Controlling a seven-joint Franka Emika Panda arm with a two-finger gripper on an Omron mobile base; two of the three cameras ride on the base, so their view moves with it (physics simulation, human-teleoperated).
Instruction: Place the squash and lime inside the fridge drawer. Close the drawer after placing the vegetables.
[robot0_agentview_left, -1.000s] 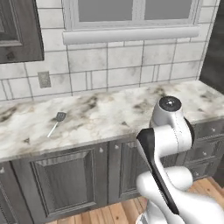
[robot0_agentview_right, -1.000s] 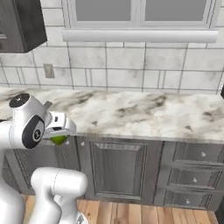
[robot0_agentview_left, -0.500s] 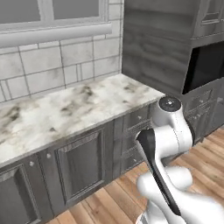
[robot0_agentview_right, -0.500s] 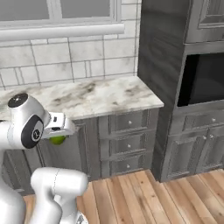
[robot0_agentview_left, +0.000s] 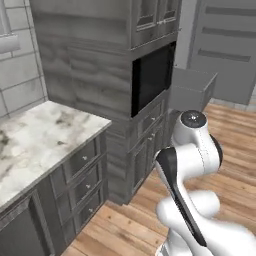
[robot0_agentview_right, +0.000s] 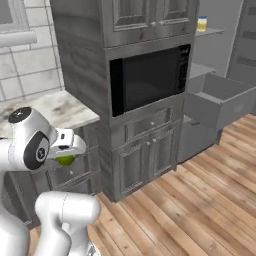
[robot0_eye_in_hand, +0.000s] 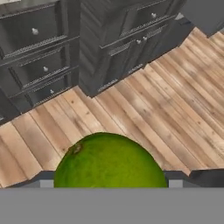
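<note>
Kitchen first: a wall of dark wood-grain cabinets (robot0_agentview_right: 135, 30) is seen in the right base view, with a black built-in oven (robot0_agentview_right: 147, 80) set into it and a wooden plank floor (robot0_agentview_right: 200, 200) spread out below. Beyond the oven column the open fridge (robot0_agentview_right: 220, 55) is made out, its shelves lit pale grey, a small yellow jar (robot0_agentview_right: 202, 23) perched on the top one. And there it is: the fridge drawer (robot0_agentview_right: 220, 102), a plain light-grey bin, is found pulled well out over the floor, open-topped and ready to be loaded, well apart from the arm. A marble tabletop (robot0_agentview_left: 35, 135) is caught at the left of the left base view.

Now to the arm (robot0_agentview_right: 35, 147): it is kept tucked in close to the body, presumably so the load is carried safely while the gap to the drawer is covered. The jaws (robot0_agentview_right: 65, 159) are clamped on the lime (robot0_eye_in_hand: 109, 161), held low beside the white wrist. In the hand view the fruit is shown large and near, bright green, smooth and faintly dimpled, with a small brownish stem scar on its upper left. The squash cannot be located here.
</note>
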